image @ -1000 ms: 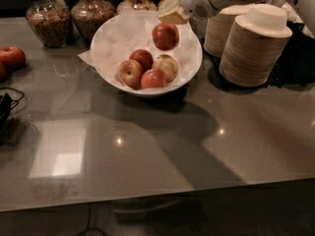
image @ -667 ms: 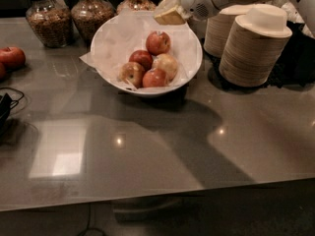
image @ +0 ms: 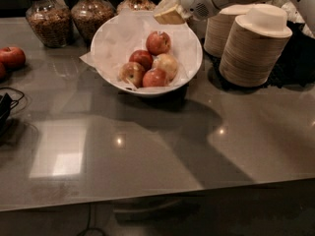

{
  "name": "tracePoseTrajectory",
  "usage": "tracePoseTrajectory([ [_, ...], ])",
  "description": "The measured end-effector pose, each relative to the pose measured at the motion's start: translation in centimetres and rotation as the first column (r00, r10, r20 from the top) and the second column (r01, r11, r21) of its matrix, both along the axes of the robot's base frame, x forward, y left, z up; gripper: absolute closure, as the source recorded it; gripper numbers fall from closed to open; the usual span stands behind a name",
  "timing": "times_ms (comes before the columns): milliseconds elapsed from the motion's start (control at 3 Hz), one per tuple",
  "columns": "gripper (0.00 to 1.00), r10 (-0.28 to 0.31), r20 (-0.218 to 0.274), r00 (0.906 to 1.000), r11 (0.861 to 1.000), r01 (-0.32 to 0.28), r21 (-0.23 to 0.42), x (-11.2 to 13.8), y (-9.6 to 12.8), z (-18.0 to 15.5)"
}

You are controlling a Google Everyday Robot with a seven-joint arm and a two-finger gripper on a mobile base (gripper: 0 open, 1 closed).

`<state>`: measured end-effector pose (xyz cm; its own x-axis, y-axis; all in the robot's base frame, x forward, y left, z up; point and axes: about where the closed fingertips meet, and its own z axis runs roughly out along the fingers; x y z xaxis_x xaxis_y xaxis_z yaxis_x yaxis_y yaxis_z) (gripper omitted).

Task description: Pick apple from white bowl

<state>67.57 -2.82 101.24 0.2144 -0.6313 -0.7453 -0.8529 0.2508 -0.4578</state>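
The white bowl [image: 194,58], lined with crumpled white paper, stands at the back middle of the grey counter. The apple [image: 158,42], round and medium red, lies at the back of the bowl above several other apples, among them a pale yellow one [image: 167,65] and a smaller dark red one [image: 142,59]. My gripper [image: 170,11], white with tan pads, hangs over the bowl's back right rim, just above and right of the apple, with a small gap between them. It holds nothing.
Two stacks of tan disposable bowls [image: 258,48] stand right of the white bowl, under my arm. Glass jars [image: 47,21] line the back left. A loose red apple [image: 12,57] and a black cable [image: 6,107] lie at the left edge.
The apple, which was right under the gripper, has dropped down and left to rest at the back of the bowl. The gripper has barely moved.
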Motion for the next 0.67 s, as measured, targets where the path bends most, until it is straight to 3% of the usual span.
tracePoseTrajectory([
  [667, 0.35, 0.000, 0.000, 1.0000, 1.000, 0.000, 0.000, 0.00, 0.01, 0.00],
])
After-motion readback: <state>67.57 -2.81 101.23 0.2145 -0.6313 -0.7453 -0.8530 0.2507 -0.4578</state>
